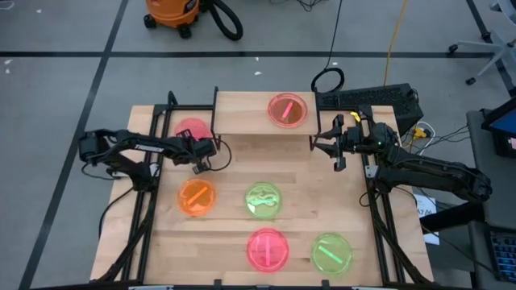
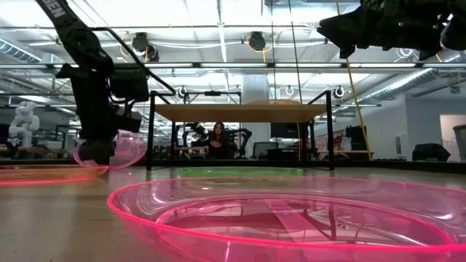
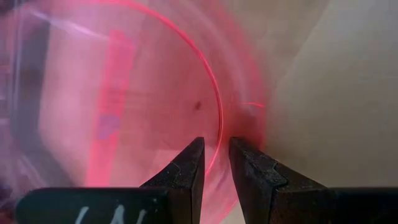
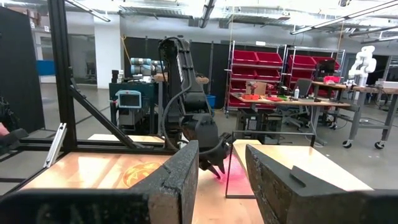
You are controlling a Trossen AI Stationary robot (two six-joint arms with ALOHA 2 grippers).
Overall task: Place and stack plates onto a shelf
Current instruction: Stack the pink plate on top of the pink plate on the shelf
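Observation:
A pink-red plate [image 1: 190, 129] sits in my left gripper [image 1: 201, 150], just left of the shelf [image 1: 242, 113]; in the low view this plate [image 2: 120, 151] shows beside the shelf's black legs. The light-wood shelf [image 2: 244, 113] carries one pink-red plate [image 1: 288, 110]. On the table lie an orange plate [image 1: 197, 197], a green plate [image 1: 263, 200], a pink-red plate [image 1: 268, 248] and another green plate [image 1: 331, 254]. My right gripper [image 1: 333, 150] hangs open and empty at the shelf's right end. My left gripper [image 3: 216, 142] pinches the pink-red plate's rim [image 3: 219, 134] between its two fingers, one finger [image 3: 186, 168] inside the plate and the other [image 3: 255, 171] outside. The fingers come from above, pointing down. The plate sits tilted, low over the table by the shelf's left legs.
The shelf's thin black legs [image 2: 149, 131] stand close to the held plate. A black frame [image 1: 149, 161] runs along both table sides. A keyboard [image 1: 367, 98] lies beyond the shelf's right end. The big pink-red plate [image 2: 291, 218] fills the low view's foreground. Bare wood [image 1: 298, 161] lies between the grippers.

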